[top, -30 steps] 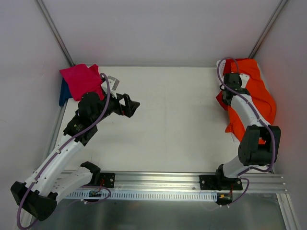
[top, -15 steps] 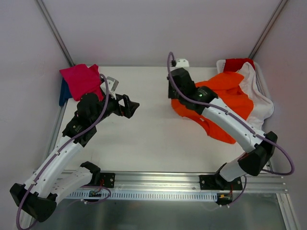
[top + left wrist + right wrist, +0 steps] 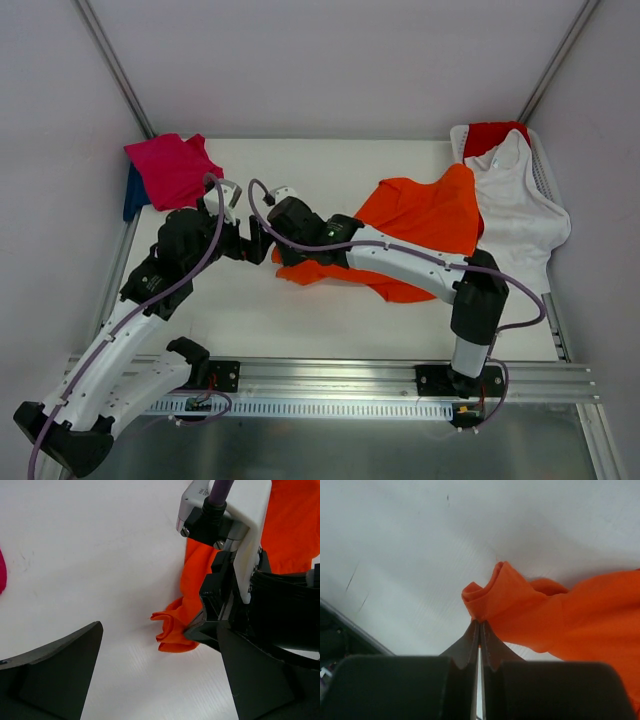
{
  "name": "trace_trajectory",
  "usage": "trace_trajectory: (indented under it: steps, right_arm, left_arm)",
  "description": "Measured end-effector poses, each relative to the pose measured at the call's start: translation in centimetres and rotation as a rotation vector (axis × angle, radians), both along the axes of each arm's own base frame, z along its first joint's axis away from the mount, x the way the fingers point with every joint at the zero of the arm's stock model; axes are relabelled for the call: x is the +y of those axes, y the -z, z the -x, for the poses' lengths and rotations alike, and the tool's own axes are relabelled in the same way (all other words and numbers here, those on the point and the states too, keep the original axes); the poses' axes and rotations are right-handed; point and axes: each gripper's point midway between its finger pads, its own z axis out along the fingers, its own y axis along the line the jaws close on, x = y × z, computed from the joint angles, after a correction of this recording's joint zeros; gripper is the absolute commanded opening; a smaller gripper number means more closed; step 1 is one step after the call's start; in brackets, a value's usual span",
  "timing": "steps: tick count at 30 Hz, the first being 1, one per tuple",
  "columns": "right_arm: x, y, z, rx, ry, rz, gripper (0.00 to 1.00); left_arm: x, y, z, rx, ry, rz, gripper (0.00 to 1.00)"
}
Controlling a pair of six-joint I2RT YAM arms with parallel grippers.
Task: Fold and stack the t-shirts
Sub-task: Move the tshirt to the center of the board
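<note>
Orange t-shirt (image 3: 420, 215) corner pinched in right hand (image 3: 479, 626), left hand (image 3: 159, 630) spread beside

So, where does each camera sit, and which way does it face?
Top external: above, behind the bases, facing down at the white table; both arms show.
Left wrist: on the left arm, facing down; open jaws frame the right jaws.
Right wrist: along its shut jaws, toward the table.
All share the pinched bright orange cloth t-shirt.
</note>
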Motion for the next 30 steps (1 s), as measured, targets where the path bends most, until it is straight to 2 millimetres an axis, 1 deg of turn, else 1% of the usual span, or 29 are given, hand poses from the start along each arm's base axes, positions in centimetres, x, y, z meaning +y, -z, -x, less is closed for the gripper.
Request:
trace_trajectory:
  steps: [4, 6, 7, 8, 9, 11, 12, 13, 14, 16, 17, 19, 20, 21, 22, 24, 25, 28, 29, 30]
  right_arm:
    - [-0.5, 0.6, 1.8, 0.034, -0.043, -0.024, 0.0]
    - [-1.4, 0.4, 3.0, 0.01, -0.056, -0.015, 0.0]
    - [-2.0, 0.2, 3.8, -0.006, -0.088, 0.006, 0.0]
    - [-2.6, 0.0, 6.1, -0.012, -0.152, 0.033, 0.0]
    - [-3.0, -0.3, 8.2, -0.02, -0.203, 0.049, 0.0]
    - [-4.2, -1.5, 13.7, -0.015, -0.359, 0.05, 0.01]
    - [-5.0, -2.5, 16.2, -0.01, -0.43, 0.029, 0.01]
    - [-6.0, -3.5, 17.6, -0.004, -0.469, 0.007, 0.0]
    - [-7.4, -5.0, 18.8, -0.003, -0.5, -0.029, 0.01]
    - [-10.4, -8.7, 19.9, -0.027, -0.514, -0.123, 0.01]
    - [-12.1, -11.1, 20.5, -0.054, -0.515, -0.194, 0.0]
    - [-15.1, -13.9, 22.3, -0.073, -0.533, -0.291, 0.0]
    - [-16.3, -14.8, 23.1, -0.073, -0.548, -0.327, 0.01]
    - [-17.8, -15.5, 23.6, -0.071, -0.545, -0.363, 0.0]
    - [-19.2, -15.8, 23.3, -0.07, -0.517, -0.375, 0.0]
    - [-21.7, -15.3, 22.0, -0.073, -0.422, -0.365, 0.01]
    - [-22.8, -14.8, 21.0, -0.084, -0.361, -0.339, 0.0]
    - [-25.4, -13.4, 18.4, -0.141, -0.237, -0.24, 0.01]
    - [-25.9, -13.3, 17.8, -0.163, -0.217, -0.215, 0.0]
    - [-26.2, -13.4, 17.4, -0.182, -0.203, -0.199, 0.01]
  left_arm:
    - [-0.4, 0.8, 1.0, 0.029, 0.032, -0.02, 0.99]
    - [-0.5, 1.2, 1.6, 0.045, 0.047, -0.032, 0.99]
    - [-0.3, 0.9, 1.3, 0.029, 0.026, -0.032, 0.99]
    - [0.1, 0.1, 0.2, -0.01, -0.019, -0.023, 0.99]
    - [0.6, -0.3, -0.3, -0.023, -0.052, -0.022, 0.99]
    - [1.3, -1.6, -2.1, -0.075, -0.124, -0.008, 0.99]
    - [1.5, -2.1, -2.9, -0.087, -0.152, 0.002, 0.99]
    - [1.4, -2.2, -3.4, -0.087, -0.161, 0.009, 0.99]
    - [1.2, -2.3, -3.9, -0.084, -0.172, 0.016, 0.99]
    - [0.9, -2.0, -4.9, -0.059, -0.186, 0.028, 0.99]
    - [0.7, -1.8, -5.2, -0.047, -0.188, 0.035, 0.99]
    - [0.4, -1.8, -5.6, -0.029, -0.195, 0.051, 0.99]
    - [0.2, -1.9, -5.8, -0.024, -0.195, 0.061, 0.99]
    - [0.1, -2.0, -5.9, -0.019, -0.195, 0.072, 0.99]
    - [-0.3, -2.1, -6.0, -0.011, -0.187, 0.086, 0.99]
    - [-1.1, -2.5, -6.0, 0.003, -0.156, 0.11, 0.99]
    - [-1.7, -2.6, -5.9, 0.016, -0.128, 0.127, 0.99]
    - [-4.2, -2.2, -5.5, 0.089, -0.018, 0.153, 0.99]
    - [-5.2, -1.8, -5.2, 0.124, 0.025, 0.152, 0.99]
    - [-6.3, -0.9, -4.8, 0.173, 0.069, 0.142, 0.99]
